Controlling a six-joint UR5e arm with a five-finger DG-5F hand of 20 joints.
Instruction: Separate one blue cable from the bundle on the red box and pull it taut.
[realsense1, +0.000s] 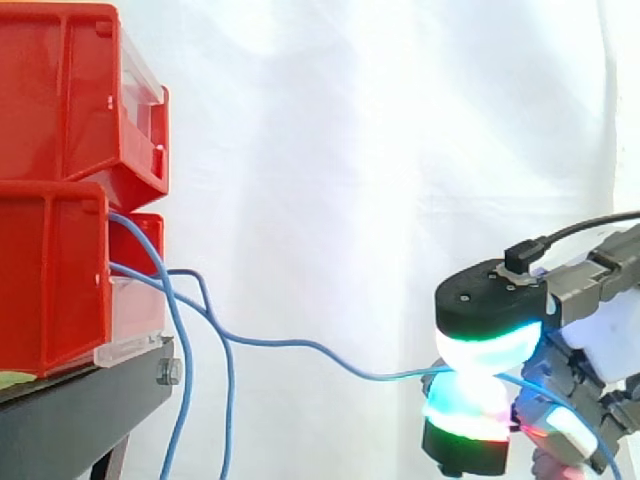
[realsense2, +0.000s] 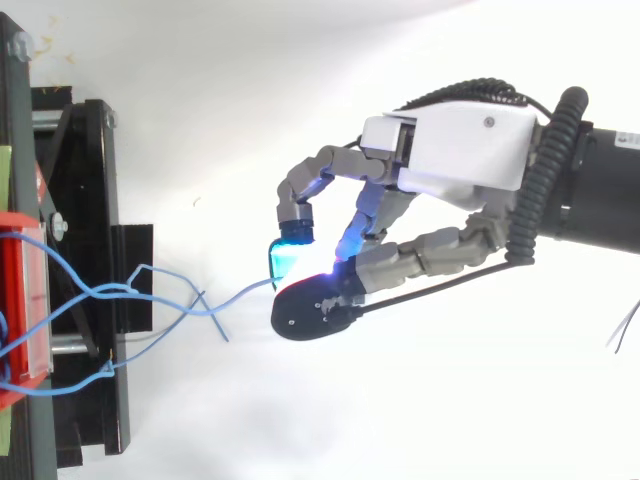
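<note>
White curtain (realsense1: 400, 150) behind, softly folded and brightly lit; black stand (realsense1: 80, 420) — lower left

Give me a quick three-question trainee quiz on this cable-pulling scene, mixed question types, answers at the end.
1. True or false: the hand pinches one blue cable.
2. The other blue cables: A) hang down beside the black stand; B) are knotted round the hand; C) are held by a person.
3. Fill in: the pinched cable is not yet straight; it ___.
Key: 1 true; 2 A; 3 sags.
</note>
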